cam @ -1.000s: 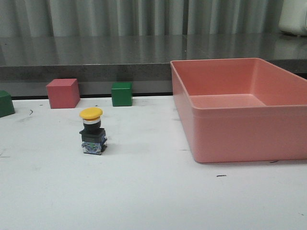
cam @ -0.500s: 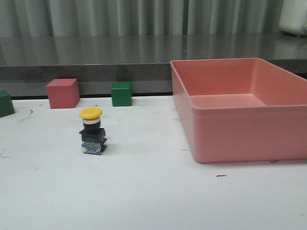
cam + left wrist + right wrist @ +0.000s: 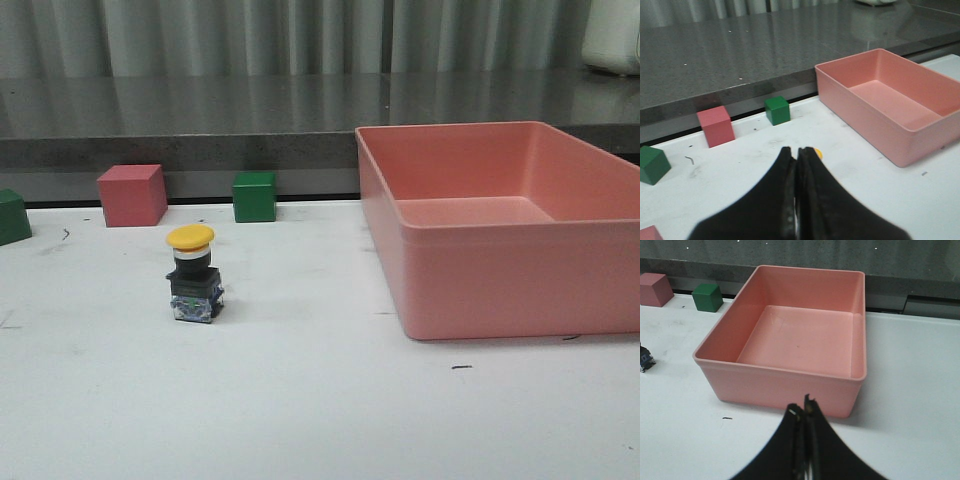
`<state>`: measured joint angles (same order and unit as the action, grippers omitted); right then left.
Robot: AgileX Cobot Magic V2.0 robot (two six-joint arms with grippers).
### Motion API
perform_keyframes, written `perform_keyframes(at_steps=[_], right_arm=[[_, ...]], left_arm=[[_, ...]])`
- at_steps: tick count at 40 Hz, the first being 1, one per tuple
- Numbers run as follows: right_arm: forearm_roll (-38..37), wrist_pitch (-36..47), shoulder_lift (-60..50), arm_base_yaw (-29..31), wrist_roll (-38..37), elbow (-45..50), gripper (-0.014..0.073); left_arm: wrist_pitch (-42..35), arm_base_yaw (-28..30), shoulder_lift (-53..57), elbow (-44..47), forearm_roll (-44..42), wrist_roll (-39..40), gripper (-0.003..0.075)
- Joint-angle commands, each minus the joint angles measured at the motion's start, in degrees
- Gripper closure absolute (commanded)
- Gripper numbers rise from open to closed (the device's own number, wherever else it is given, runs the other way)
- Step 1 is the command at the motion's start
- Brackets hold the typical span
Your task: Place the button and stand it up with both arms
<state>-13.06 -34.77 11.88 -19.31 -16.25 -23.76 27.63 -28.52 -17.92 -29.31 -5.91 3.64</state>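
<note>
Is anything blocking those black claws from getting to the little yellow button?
Nothing visible does. The button stands upright on bare table, apart from the pink cube, green cube and pink bin. The left gripper and right gripper are shut, holding nothing.

front view | 1.0 s span | no visible change

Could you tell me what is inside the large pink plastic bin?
Nothing: the large pink plastic bin shows a bare floor in the right wrist view. Only the strip just behind its near wall is hidden.
</note>
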Motion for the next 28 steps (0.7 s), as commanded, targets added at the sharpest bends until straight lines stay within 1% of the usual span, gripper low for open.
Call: perform_keyframes(at_steps=[1,6,10,15,20,23,28], right_arm=[[-1.54,4.63,0.52,0.25,0.14,-1.38,0.0664],[-1.54,4.63,0.52,0.25,0.14,-1.38,0.0664],[-1.54,4.63,0.52,0.25,0.14,-1.38,0.0664],[-1.54,4.63,0.52,0.25,0.14,-1.38,0.0664],[-1.54,4.63,0.52,0.25,0.14,-1.38,0.0664],[-1.54,4.67,0.52,0.25,0.14,-1.38,0.0664],[-1.54,4.69,0.52,0.25,0.14,-1.38,0.0664]], left_arm=[[-7.21,5.17,2.63,1.57,1.62,-0.28,0.0741],[-9.30,14.88,9.43,7.20,3.83,-0.28,0.0741],[-9.58,22.12,14.70,11.23,5.12,-0.28,0.0740],[-9.71,28.83,19.86,15.44,6.78,-0.28,0.0741],[-11.50,32.03,19.61,18.54,6.91,-0.28,0.0740],[-13.49,32.35,19.61,20.56,6.91,-0.28,0.0741],[-19.41,32.35,19.61,24.92,6.91,-0.28,0.0741]])
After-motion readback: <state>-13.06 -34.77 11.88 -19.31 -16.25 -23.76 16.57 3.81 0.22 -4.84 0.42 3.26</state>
